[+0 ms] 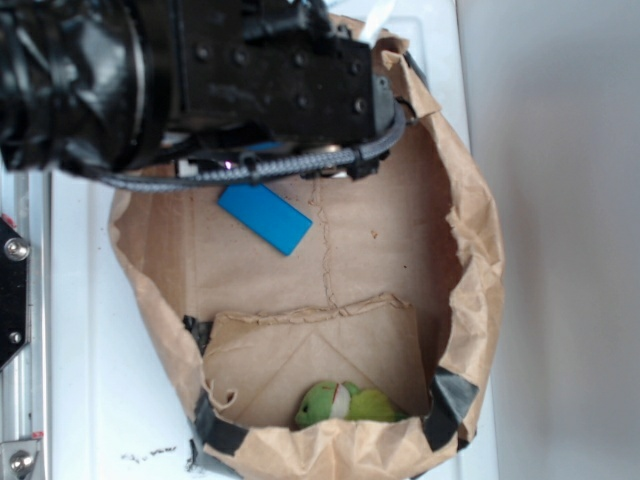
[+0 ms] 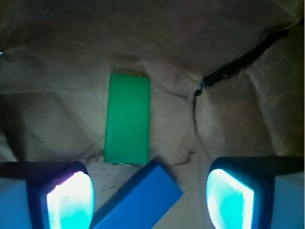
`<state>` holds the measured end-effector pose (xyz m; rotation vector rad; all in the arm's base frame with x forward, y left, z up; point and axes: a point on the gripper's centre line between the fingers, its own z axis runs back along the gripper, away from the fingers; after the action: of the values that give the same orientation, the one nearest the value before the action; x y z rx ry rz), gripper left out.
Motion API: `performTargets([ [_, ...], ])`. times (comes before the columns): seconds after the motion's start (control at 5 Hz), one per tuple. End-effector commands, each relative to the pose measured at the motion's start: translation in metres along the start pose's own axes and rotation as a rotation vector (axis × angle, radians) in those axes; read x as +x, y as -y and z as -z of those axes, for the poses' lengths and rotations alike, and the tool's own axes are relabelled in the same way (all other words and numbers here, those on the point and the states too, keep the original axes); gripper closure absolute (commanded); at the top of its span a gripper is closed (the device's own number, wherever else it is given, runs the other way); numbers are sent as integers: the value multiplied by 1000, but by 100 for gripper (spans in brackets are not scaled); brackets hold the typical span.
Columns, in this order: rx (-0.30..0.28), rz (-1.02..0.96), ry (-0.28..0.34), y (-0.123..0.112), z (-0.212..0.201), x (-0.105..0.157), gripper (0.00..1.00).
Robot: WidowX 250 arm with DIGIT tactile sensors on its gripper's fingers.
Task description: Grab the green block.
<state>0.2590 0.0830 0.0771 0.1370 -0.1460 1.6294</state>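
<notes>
There is one green block at upper centre and one blue block just below it. One lime-green soft toy lies at the bottom of one paper bag.

No text, label, brand or number can be read in either view (the small dark marks on the white table, lower left of the exterior view, form no legible letters).

Creased matt brown paper bag, smooth plain-faced green block, smooth blue block, soft-looking lime toy, black tape on the bag's rim
</notes>
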Motion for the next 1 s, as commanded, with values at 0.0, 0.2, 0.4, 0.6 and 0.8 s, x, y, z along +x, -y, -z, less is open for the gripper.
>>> performTargets([
  [0.0, -66, 28, 2, 0, -20, 9, 0],
  [0.2, -66, 28, 2, 0, -20, 9, 0],
  [0.4, -66, 28, 2, 0, -20, 9, 0],
  [0.6, -66, 28, 2, 0, -20, 9, 0],
  [0.8, -97, -7, -6, 3, -6, 15, 0],
])
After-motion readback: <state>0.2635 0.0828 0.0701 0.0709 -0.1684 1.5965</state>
